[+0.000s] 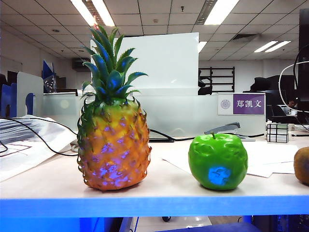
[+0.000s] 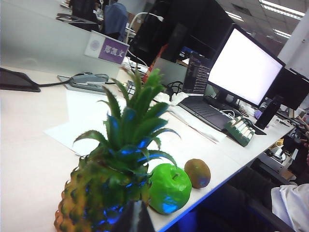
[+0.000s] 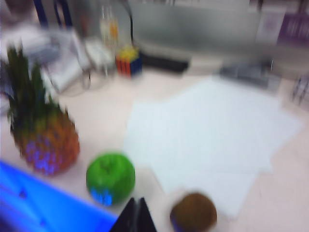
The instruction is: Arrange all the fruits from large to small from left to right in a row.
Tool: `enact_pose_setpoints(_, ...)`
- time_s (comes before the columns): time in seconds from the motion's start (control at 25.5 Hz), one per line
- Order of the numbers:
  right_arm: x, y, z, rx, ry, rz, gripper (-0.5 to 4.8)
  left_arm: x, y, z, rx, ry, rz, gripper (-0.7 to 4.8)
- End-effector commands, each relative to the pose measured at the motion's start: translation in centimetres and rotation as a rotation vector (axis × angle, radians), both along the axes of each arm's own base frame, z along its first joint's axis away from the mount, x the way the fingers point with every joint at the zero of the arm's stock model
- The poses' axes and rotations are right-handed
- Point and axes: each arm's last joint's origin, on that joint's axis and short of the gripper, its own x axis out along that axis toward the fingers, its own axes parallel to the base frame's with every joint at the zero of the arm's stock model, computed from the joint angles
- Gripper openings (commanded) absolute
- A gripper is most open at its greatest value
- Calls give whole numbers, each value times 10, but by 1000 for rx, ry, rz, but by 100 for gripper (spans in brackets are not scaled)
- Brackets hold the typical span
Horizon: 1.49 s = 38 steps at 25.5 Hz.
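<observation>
On the worktop [image 1: 169, 186], the pineapple [image 1: 114, 150] stands upright at left, the apple [image 1: 217, 161] to its right and apart from it, and the kiwi [image 1: 302, 165] farther right at the frame's edge, all in a row near the front edge. Paper sheets [image 1: 270, 159] lie behind the apple; a puzzle cube [image 1: 277, 132] sits farther back. The left end effector [image 2: 135, 215] hangs above the pineapple, the right end effector [image 3: 135, 216] clear of apple and kiwi.
</observation>
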Motion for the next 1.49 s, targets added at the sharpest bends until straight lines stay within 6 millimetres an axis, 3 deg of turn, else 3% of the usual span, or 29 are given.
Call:
enact_pose_setpoints(0.04, 19, 8, -10, 33, -56, -3, -4, -1, 0, 2, -2, -21, -3, -6)
enact_pose_setpoints(0.16, 33, 14, -20, 63, -92, 18, -4, -1, 0, 2, -2, -24, -5, -6)
enact_pose_setpoints(0.35, 63, 26, -60, 111, -117, 14, -4, -1, 0, 2, -2, -24, -5, -6)
enact_pose_setpoints(0.43, 66, 27, -68, 101, -90, 14, -3, -1, 0, 2, -2, -24, -6, -6)
enact_pose_setpoints(1.06, 67, 27, -74, 80, -76, 7, -4, -1, 0, 2, -2, -24, -5, -6)
enact_pose_setpoints(1.49, 88, -6, -117, 58, -45, -371, -4, -1, 0, 2, -2, -21, -5, -6)
